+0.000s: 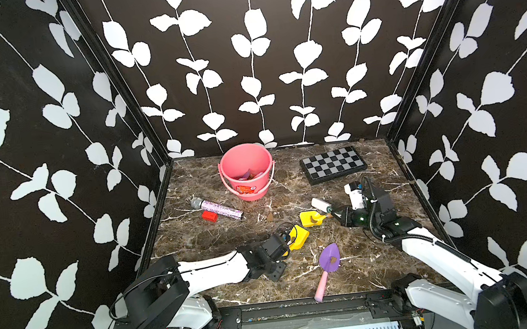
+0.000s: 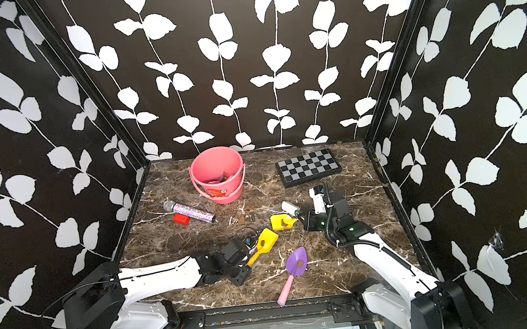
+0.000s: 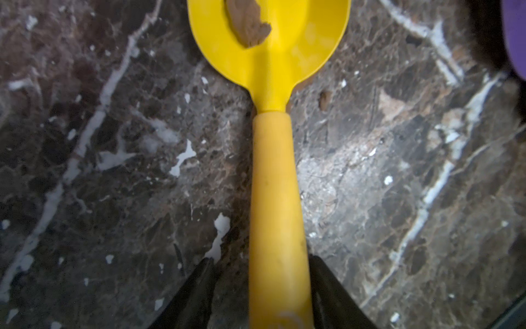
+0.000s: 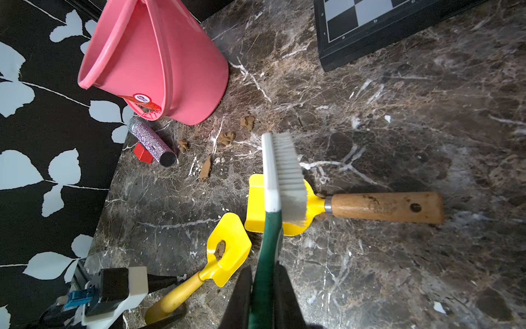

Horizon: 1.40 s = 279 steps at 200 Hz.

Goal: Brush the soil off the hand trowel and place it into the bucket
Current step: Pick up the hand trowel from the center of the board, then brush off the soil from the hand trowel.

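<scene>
In both top views the left gripper (image 1: 284, 238) lies low on the marble table (image 1: 216, 238) at the handle end of a yellow plastic trowel (image 1: 300, 234). The right gripper (image 1: 340, 216) holds a brush (image 1: 320, 203), whose white head reaches out ahead of it. The bucket (image 1: 266, 182) stands upright well beyond both grippers. Its red-orange label (image 1: 245, 189) faces them, but the print is too small to read. A purple trowel (image 1: 329, 256) carrying a soil lump (image 1: 333, 259) lies between the two grippers.

In the left wrist view the left gripper's fingers (image 3: 327, 284) are spread on either side of the yellow handle, with a gap showing on one side. Ahead of them another soil lump sits on the yellow blade.

In the right wrist view the right gripper's jaws are pressed together on the brush's green handle. The bristles rest over the yellow blade of a wooden-handled trowel (image 4: 384, 206) just ahead. Loose soil lumps lie farther ahead, between the brush and the bucket. A chessboard (image 4: 370, 42) well beyond the gripper shows the digits 1 and 2 on its border.
</scene>
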Motion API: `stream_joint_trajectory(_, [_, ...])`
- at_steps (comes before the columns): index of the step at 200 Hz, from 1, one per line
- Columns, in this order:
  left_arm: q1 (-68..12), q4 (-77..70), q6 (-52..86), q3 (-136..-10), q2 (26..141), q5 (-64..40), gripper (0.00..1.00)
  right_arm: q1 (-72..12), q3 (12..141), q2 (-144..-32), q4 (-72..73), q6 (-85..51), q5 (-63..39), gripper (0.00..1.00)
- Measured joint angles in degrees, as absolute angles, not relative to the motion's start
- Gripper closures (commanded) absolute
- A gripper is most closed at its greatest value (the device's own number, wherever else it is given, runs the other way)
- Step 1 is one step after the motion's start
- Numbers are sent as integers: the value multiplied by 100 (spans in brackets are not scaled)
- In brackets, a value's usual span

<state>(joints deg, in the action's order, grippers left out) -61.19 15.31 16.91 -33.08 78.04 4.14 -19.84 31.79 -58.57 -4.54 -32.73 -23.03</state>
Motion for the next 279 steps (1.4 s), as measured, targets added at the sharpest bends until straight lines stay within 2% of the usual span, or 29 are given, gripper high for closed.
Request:
stream_joint_trajectory(59, [-6112,1035,1695,-3085,7741,462,63,-1990,3212,-5848,-388,-3468,-2477,100])
stream_joint_trajectory(106, [-6097,987,1684,-3057,7725,478,67,-1990,3267,-5933,-281,-3599,-2622,100])
stream_joint_trajectory(138, [-6097,972,1638,-3059,7725,447,79,-2014,3267,-5953,-259,-3693,-2696,100])
stream_joint_trajectory(177, [-6097,1072,1638,-3061,7642,432,100,-2032,3267,-5883,-248,-3924,-2939,100])
stream_joint_trajectory(233, [-6020,1922,1636,-3378,6834,545,100,-2034,3264,-5234,-395,-4491,-3597,100])
stream_joint_trajectory(279, [-5312,2670,1647,-3957,6490,456,100,-2294,3188,-5358,252,-5308,-4268,100])
